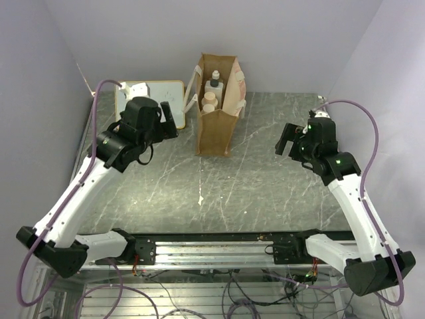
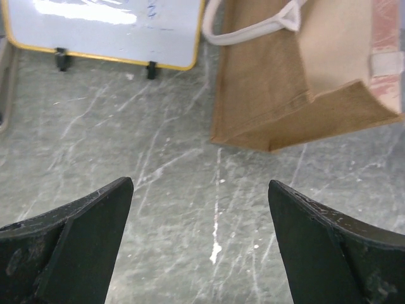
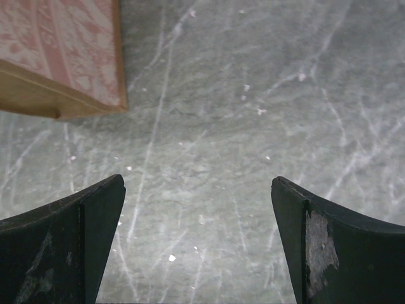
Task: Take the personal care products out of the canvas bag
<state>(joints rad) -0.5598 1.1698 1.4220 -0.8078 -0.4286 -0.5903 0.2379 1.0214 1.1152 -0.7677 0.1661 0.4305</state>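
Observation:
The canvas bag point(image 1: 214, 136) stands upright at the far middle of the table with its mouth open. Inside it I see personal care products: a white bottle with a dark cap point(image 1: 214, 84) and two beige round-capped bottles point(image 1: 210, 98) below it. My left gripper point(image 1: 171, 119) hovers just left of the bag, open and empty. My right gripper point(image 1: 284, 139) hangs to the bag's right, farther off, open and empty. In the left wrist view the bag point(image 2: 304, 82) lies ahead of the gripper point(image 2: 201, 185). The right wrist view shows the bag's corner point(image 3: 63, 50) beyond the gripper point(image 3: 198, 182).
A framed whiteboard point(image 1: 156, 96) leans at the back left, close behind my left gripper, and the left wrist view shows that whiteboard point(image 2: 107, 28) too. Walls close the table on three sides. Purple cables point(image 1: 99, 106) loop over both arms.

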